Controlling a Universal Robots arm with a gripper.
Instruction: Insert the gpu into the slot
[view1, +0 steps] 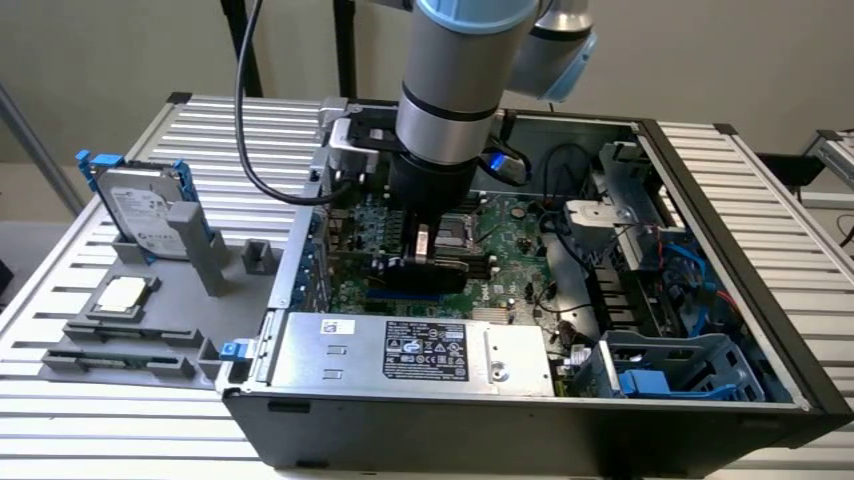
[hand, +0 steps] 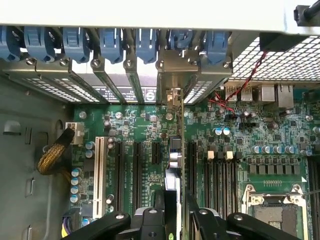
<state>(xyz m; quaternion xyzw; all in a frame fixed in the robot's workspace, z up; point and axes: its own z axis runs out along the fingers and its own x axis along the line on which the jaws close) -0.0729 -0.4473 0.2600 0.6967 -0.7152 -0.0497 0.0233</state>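
The gripper (hand: 171, 220) pinches the gpu (hand: 171, 185) (edge-on) between narrowed fingers (hand: 150, 221), seemingly above the slot (view1: 400, 293).

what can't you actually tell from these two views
- Exterior view: whether the thin green-and-black gpu card touches the long blue plastic slot; the black gripper covers their meeting.
- Wrist view: the edge-on card covers the slot.
- Exterior view: silver power supply's label, print too small.
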